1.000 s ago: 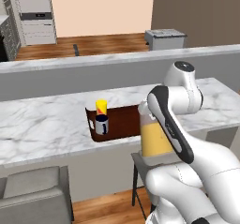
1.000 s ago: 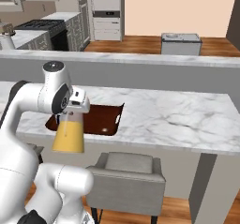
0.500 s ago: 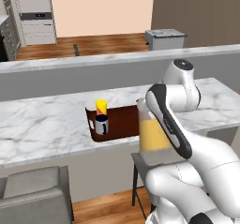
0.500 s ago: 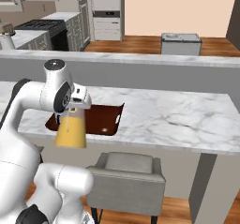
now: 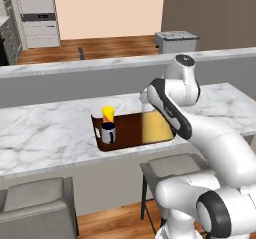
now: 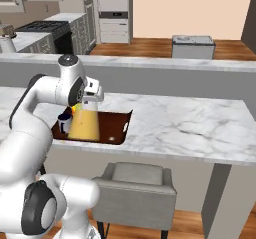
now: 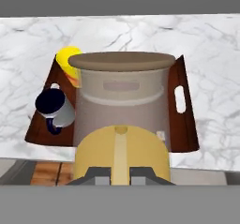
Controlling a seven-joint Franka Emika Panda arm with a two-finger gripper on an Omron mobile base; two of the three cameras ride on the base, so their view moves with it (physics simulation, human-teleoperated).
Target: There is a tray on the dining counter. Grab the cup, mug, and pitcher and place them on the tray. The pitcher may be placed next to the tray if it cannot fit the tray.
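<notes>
Marble counter [image 5: 50, 133] carrying tray [image 5: 131, 133]; cup [image 5: 108, 114] and mug [image 5: 108, 132] sitting at tray's left end. Your gripper [image 7: 120, 171] is clamping pitcher [image 6: 84, 123], hanging over tray's right half.

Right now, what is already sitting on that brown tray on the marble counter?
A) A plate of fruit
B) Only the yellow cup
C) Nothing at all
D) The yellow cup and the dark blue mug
D: the cup and the mug both stand at one end of the tray, while the pitcher of orange liquid is held by the gripper over the tray.
</notes>
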